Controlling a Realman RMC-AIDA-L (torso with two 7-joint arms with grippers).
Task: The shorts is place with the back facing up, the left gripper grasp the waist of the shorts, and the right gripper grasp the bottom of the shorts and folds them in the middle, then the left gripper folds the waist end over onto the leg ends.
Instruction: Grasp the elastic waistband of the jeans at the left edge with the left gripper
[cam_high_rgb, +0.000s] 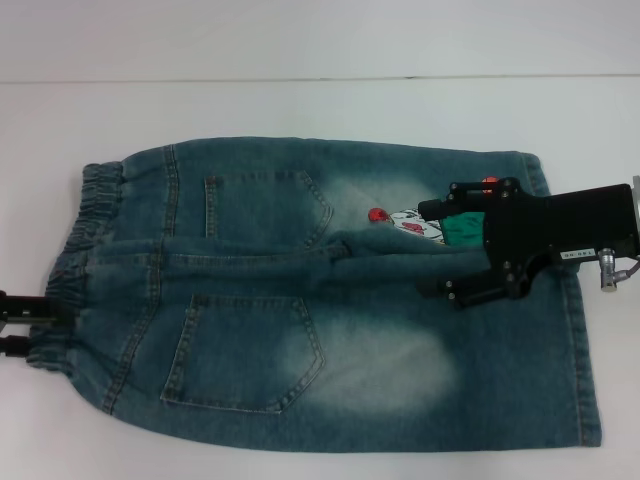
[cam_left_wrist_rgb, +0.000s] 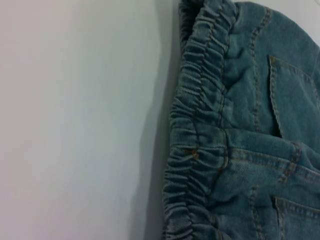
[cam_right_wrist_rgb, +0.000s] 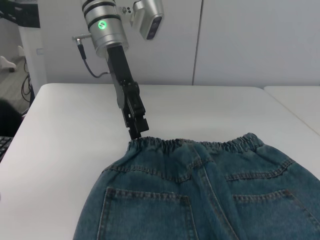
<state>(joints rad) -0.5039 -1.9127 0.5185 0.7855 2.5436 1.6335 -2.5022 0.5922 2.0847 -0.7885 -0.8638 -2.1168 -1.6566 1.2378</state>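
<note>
The blue denim shorts (cam_high_rgb: 300, 300) lie flat, back pockets up. The ruffled waist (cam_high_rgb: 75, 250) is at the left and the straight leg hems (cam_high_rgb: 585, 350) at the right. My right gripper (cam_high_rgb: 440, 250) is open over the inner legs, short of the hems. Its fingers straddle the centre seam beside the cartoon patch (cam_high_rgb: 405, 222). My left gripper (cam_high_rgb: 20, 322) sits at the nearer part of the waist. In the right wrist view the left gripper (cam_right_wrist_rgb: 136, 131) meets the edge of the waist (cam_right_wrist_rgb: 200, 146). The left wrist view shows the elastic waist (cam_left_wrist_rgb: 200, 125) up close.
The shorts rest on a white table (cam_high_rgb: 320, 100), with bare surface beyond them and at their left. A table edge and a wall (cam_right_wrist_rgb: 240, 40) show behind the left arm.
</note>
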